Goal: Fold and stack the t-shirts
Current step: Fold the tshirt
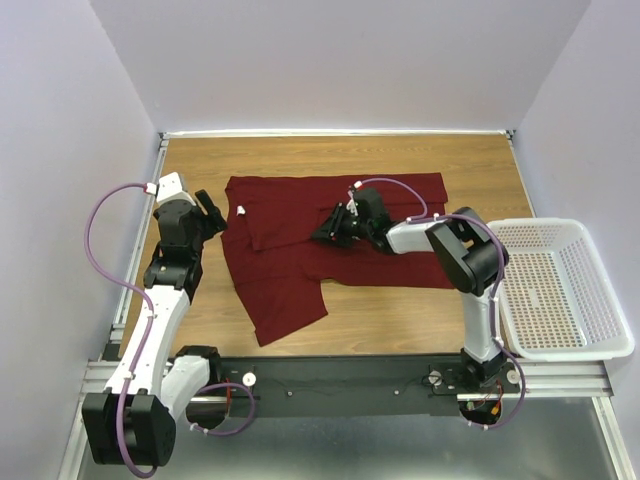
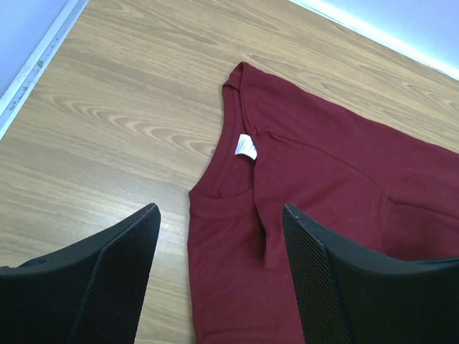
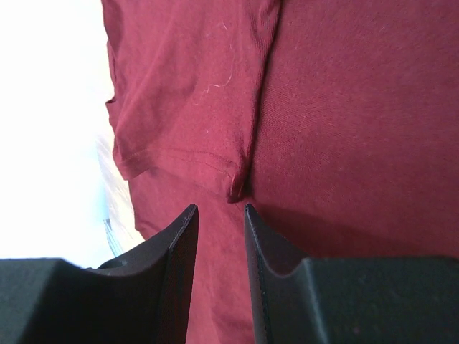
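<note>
A dark red t-shirt (image 1: 300, 250) lies flat on the wooden table, partly folded, with one flap reaching toward the near edge. Its collar and white label (image 2: 246, 145) show in the left wrist view. My left gripper (image 1: 213, 215) hovers at the shirt's left edge by the collar, open wide (image 2: 219, 211) and holding nothing. My right gripper (image 1: 325, 230) is low over the middle of the shirt. Its jaws (image 3: 220, 208) stand a narrow gap apart, just short of a folded sleeve corner (image 3: 237, 188), with no cloth between them.
A white mesh basket (image 1: 540, 224) sits at the right edge of the table, beside the right arm. Bare wood (image 1: 200, 310) lies left of and in front of the shirt. A metal rail (image 1: 340, 385) runs along the near edge, and walls close in the other sides.
</note>
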You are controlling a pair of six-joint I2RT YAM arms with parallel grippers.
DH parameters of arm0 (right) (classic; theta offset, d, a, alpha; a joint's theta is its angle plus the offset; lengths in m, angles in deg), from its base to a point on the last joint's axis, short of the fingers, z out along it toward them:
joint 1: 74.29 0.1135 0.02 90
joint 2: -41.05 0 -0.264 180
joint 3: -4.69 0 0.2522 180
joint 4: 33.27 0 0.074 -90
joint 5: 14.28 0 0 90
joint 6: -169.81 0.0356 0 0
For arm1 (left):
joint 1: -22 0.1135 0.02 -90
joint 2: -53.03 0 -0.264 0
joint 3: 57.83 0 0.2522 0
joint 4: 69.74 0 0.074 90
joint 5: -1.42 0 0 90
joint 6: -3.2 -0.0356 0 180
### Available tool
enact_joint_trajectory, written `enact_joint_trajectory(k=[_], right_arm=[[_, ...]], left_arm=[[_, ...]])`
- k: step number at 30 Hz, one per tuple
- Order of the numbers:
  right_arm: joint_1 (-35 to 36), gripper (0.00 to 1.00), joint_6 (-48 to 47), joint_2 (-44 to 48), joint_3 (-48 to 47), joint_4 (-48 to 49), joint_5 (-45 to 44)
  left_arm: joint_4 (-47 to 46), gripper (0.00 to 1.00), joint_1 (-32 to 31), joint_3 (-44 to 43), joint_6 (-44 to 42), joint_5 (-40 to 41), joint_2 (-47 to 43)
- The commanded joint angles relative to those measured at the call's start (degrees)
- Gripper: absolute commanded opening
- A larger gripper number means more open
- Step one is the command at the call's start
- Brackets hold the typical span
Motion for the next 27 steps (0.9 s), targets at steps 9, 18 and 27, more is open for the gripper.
enact_joint_trajectory(k=[9,18,27], right_arm=[[1.6,0.38,2.8,-4.0,-2.9,2.5,-4.4],[1.6,0.33,2.4,-3.8,-2.6,1.9,-6.0],[1.7,0.09,-1.6,0.2,-2.7,-2.4,-6.9]], left_arm=[[-2.5,0.76,-0.2,-0.5,-0.9,-1.3,1.3],[-2.8,0.76,-0.2,-0.6,-1.0,-2.1,2.0],[-2.7,0.76,-0.2,-0.5,-1.1,-2.1,2.2]])
